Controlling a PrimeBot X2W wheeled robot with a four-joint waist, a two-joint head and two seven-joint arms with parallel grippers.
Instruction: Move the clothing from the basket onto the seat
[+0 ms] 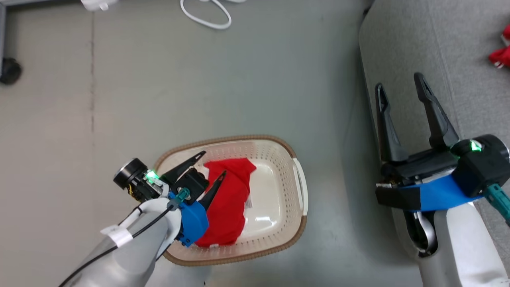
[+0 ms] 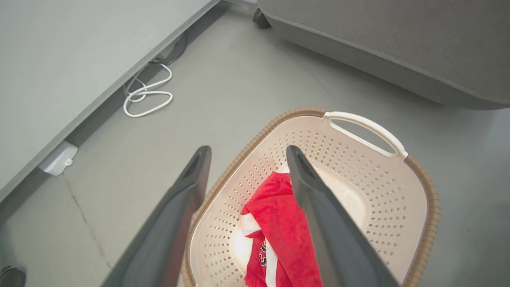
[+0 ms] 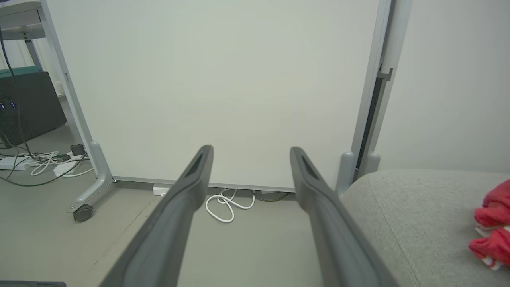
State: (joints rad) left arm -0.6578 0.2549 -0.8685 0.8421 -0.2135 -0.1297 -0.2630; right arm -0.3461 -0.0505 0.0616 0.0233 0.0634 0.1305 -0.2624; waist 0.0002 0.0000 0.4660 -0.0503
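A red garment (image 1: 228,201) with white trim lies in the cream basket (image 1: 279,159) on the floor, left side of its bottom. My left gripper (image 1: 215,162) hangs open over the basket's left rim, fingers pointing at the garment (image 2: 279,223) without touching it. The left wrist view has one finger over the basket (image 2: 378,171) and one outside its rim. A second red garment (image 1: 503,54) lies on the grey seat (image 1: 438,48) at the far right. My right gripper (image 1: 400,85) stands open and empty over the seat's left edge; its wrist view catches that garment (image 3: 492,227) on the seat (image 3: 418,215).
A white cable (image 1: 207,16) loops on the floor at the top, beside a wheeled partition (image 3: 223,87) with a castor (image 3: 83,213). A dark castor (image 1: 10,71) sits at the far left. Grey floor lies between basket and seat.
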